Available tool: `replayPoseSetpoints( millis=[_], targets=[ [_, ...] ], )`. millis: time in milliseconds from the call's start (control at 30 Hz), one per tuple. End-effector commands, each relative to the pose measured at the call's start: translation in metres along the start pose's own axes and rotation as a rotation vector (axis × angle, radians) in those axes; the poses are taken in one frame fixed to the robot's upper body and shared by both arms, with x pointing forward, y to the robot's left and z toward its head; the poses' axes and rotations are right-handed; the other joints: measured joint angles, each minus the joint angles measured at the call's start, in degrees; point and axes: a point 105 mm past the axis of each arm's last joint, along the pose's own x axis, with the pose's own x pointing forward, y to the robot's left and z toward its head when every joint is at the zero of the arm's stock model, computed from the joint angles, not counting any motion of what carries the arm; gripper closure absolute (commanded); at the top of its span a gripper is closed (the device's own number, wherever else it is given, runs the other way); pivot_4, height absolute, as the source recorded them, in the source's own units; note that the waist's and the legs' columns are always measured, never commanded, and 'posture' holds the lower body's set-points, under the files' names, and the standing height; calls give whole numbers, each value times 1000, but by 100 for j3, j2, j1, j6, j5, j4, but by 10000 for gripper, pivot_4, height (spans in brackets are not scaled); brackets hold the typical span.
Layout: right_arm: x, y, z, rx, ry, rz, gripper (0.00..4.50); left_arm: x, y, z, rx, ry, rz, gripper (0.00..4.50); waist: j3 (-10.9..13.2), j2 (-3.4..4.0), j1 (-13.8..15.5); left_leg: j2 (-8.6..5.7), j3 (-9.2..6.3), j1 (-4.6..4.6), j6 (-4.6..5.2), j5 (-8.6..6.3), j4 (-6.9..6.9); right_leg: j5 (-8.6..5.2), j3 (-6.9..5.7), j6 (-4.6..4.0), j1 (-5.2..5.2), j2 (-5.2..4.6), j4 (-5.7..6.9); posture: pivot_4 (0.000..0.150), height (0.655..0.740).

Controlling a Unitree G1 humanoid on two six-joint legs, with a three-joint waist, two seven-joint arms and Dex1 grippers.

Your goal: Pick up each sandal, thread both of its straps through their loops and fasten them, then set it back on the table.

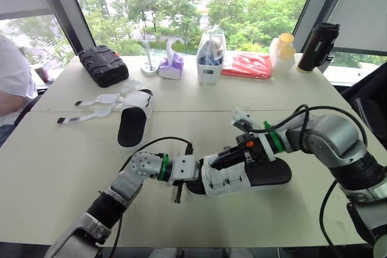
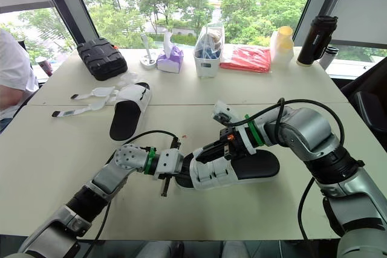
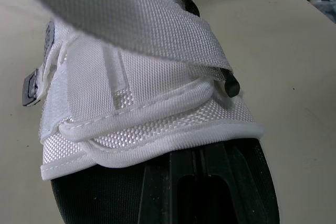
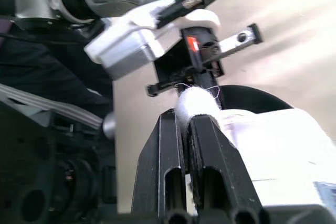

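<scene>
White-strapped sandal [image 1: 227,180] — lengthwise left-right, toe left | right end effector [image 4: 185,119] pinching strap [image 4: 198,100]

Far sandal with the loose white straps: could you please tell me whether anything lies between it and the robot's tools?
Nothing visible: only bare beige table lies before that far sandal. Both are busy: the right tool pinches a white strap of the near black-soled sandal, the left tool sits at its end.

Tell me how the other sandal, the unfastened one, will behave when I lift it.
Its two straps lie limp and curved on the table, so they will probably dangle. The unfastened sandal has a thick sole, so likely it stays stiff.
</scene>
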Motion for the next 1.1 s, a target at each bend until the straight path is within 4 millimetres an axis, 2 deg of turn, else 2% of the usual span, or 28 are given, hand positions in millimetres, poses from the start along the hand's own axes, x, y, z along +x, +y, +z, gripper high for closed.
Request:
replayPoseSetpoints(
  millis=[33, 100, 233, 333, 500, 667, 833, 1000, 1100],
  targets=[
    [-12, -6, 20, -117, -54, -78, 44595, 6, -50, -64, -188, 230, -142, 45000, -1, 1, -22, 0, 0, 0, -1, 0, 2, 0, 0, 0, 1, 0, 1, 1500, 7400],
    [-10, -7, 16, -115, -48, -85, 44595, 5, -50, -64, -189, 231, -141, 45000, -2, 1, -30, 0, -1, 4, -1, 1, 4, 1, 0, 0, 4, 0, 3, 1500, 7400],
    [2, -26, 4, -108, -21, -194, 44595, 4, -50, -64, -191, 230, -136, 45000, -10, 6, -41, 1, 0, 9, -2, 1, 4, 1, 0, -1, 5, 1, 5, 1500, 7400],
    [12, -34, 2, -94, -22, -250, 34309, 4, -49, -64, -193, 228, -130, 45000, -27, 14, -43, 2, -1, 9, -5, 4, 4, 1, 1, -2, 5, 2, 7, 1500, 7400],
    [23, -49, 1, -76, -13, -343, 10168, 4, -47, -63, -194, 224, -125, 45000, -41, 20, -41, 2, -5, 7, -7, 5, 3, 2, 1, -3, -1, 5, 8, 1500, 7400],
    [28, -70, 0, -92, 10, -458, 10168, 3, -45, -62, -196, 221, -117, 45000, -44, 23, -45, 1, -6, 8, -8, 5, 0, 3, 1, -6, 1, 5, 8, 1500, 7400],
    [25, -77, 7, -71, 4, -458, 10168, 4, -46, -61, -197, 218, -117, 45000, -47, 25, -46, 1, -6, 10, -9, 6, 0, 3, 2, -7, 1, 7, 13, 1500, 7400],
    [26, -67, 5, 17, 31, -352, 10168, 4, -46, -61, -196, 218, -116, 45000, -47, 26, -49, 0, -9, 10, -9, 6, 0, 4, 2, -8, 0, 8, 15, 1500, 7400],
    [23, -50, 19, 117, -19, -227, 10168, 4, -46, -61, -193, 219, -116, 45000, -47, 26, -48, 0, -9, 10, -9, 6, 0, 5, 2, -10, 0, 8, 17, 1500, 7400]
  ],
)
